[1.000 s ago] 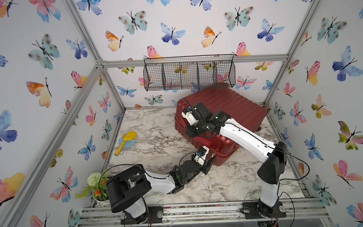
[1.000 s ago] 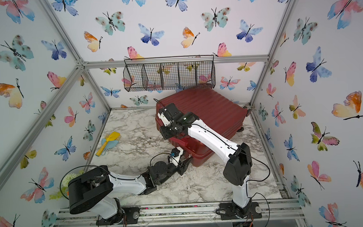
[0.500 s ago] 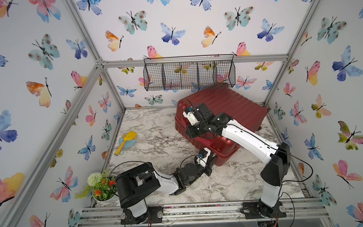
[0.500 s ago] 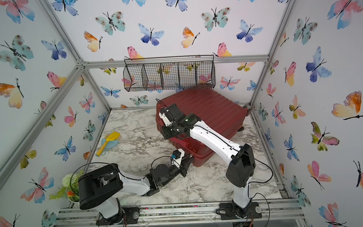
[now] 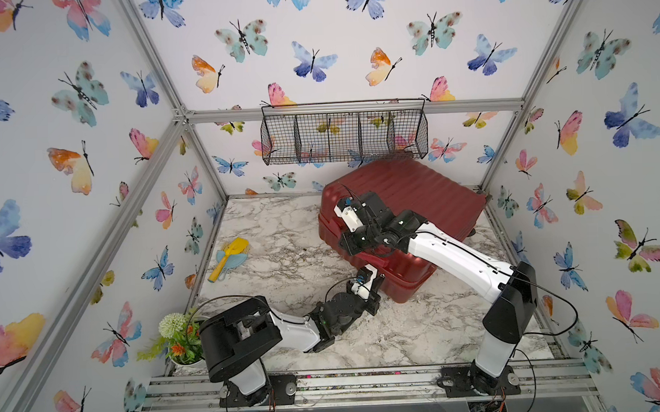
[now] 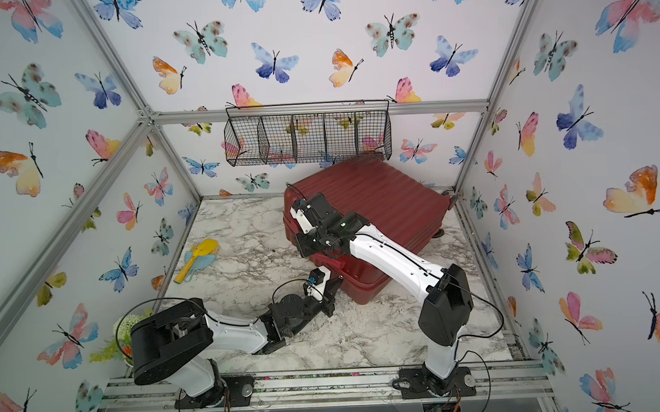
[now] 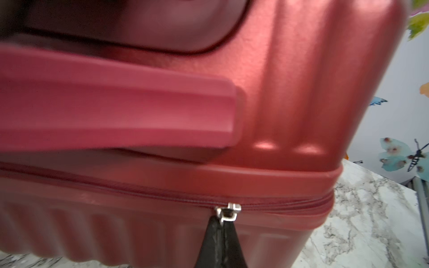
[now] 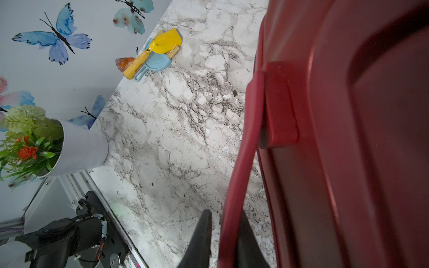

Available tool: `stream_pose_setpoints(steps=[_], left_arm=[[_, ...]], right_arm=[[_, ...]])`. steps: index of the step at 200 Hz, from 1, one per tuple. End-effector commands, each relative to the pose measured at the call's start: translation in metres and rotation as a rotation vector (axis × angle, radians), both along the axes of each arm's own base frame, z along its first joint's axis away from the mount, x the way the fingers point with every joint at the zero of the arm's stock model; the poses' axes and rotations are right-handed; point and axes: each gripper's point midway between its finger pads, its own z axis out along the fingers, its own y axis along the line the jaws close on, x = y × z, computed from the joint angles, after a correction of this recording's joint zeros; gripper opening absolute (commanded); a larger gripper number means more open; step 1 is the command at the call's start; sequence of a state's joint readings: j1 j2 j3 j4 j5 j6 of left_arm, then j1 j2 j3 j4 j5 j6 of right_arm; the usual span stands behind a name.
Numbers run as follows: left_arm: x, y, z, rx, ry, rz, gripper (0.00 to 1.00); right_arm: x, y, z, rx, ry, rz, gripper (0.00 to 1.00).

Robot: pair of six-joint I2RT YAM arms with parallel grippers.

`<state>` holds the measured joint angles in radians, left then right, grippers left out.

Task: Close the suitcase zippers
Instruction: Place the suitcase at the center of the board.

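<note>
1. Toward the back right of the marble surface (image 5: 284,235), in both top views, the suitcase (image 5: 415,196) (image 6: 388,197) lies flat with its lid down. Its far end sits below the wire basket (image 5: 345,138) on the back wall. The left gripper (image 5: 376,280) (image 6: 335,286) reaches low over the surface to the case's nearest corner. The right gripper (image 5: 350,249) (image 6: 303,249) comes across the ribbed shell to the side that faces the open marble. A yellow brush and blue dustpan (image 5: 228,257) lie together by the left wall, well apart from the case. A potted plant (image 5: 178,340) stands in the near left corner.

2. Seen from the left wrist, the zippers (image 7: 139,193) run as a thin dark red track along the seam between the two shell halves. The left gripper (image 7: 222,225) has its black fingers (image 7: 211,243) pressed together, pinching the silver zipper pull (image 7: 228,211) on that track. A moulded handle bar (image 7: 116,111) sits on the shell above the seam.

3. Seen from the right wrist, the right gripper (image 8: 225,212) is closed around a red carry handle (image 8: 241,162), one finger on each side of it. The handle bows out from the suitcase (image 8: 371,139). The brush and dustpan and the plant's white pot (image 8: 81,148) show beyond on the surface.
</note>
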<state>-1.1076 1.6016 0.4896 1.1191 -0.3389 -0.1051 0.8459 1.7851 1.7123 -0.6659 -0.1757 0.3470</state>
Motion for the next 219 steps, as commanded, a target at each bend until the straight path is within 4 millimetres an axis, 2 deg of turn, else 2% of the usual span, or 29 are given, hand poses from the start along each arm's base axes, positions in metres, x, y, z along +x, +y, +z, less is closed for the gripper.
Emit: stream_pose_setpoints(steps=[1, 20, 56, 98, 117, 142, 166, 188, 215, 219], left_arm=[[0.024, 0.035, -0.009, 0.077, -0.021, 0.174, 0.0], [0.032, 0.051, -0.01, 0.085, -0.028, 0.206, 0.0], [0.064, 0.104, -0.007, 0.052, 0.011, 0.31, 0.0], [0.101, 0.167, -0.017, 0.021, 0.099, 0.445, 0.0], [0.119, 0.186, -0.021, 0.008, 0.129, 0.499, 0.0], [0.142, 0.197, -0.022, 0.004, 0.162, 0.528, 0.0], [0.153, 0.204, -0.023, -0.017, 0.184, 0.525, 0.0], [0.149, 0.203, -0.022, -0.02, 0.184, 0.504, 0.0], [0.131, 0.204, -0.013, -0.047, 0.19, 0.465, 0.0], [0.128, 0.204, -0.012, -0.049, 0.191, 0.46, 0.0]], right_arm=[[-0.088, 0.037, 0.039, 0.353, 0.566, 0.222, 0.02], [-0.09, 0.03, 0.039, 0.336, 0.559, 0.226, 0.02], [-0.106, 0.008, 0.022, 0.248, 0.557, 0.262, 0.03], [-0.13, -0.028, -0.02, 0.102, 0.576, 0.288, 0.03], [-0.146, -0.044, -0.034, 0.065, 0.591, 0.327, 0.03], [-0.161, -0.073, -0.062, -0.032, 0.584, 0.308, 0.03], [-0.171, -0.106, -0.09, -0.171, 0.57, 0.27, 0.03], [-0.171, -0.125, -0.102, -0.251, 0.529, 0.233, 0.03], [-0.174, -0.147, -0.113, -0.357, 0.473, 0.213, 0.02], [-0.172, -0.149, -0.111, -0.365, 0.455, 0.203, 0.05]])
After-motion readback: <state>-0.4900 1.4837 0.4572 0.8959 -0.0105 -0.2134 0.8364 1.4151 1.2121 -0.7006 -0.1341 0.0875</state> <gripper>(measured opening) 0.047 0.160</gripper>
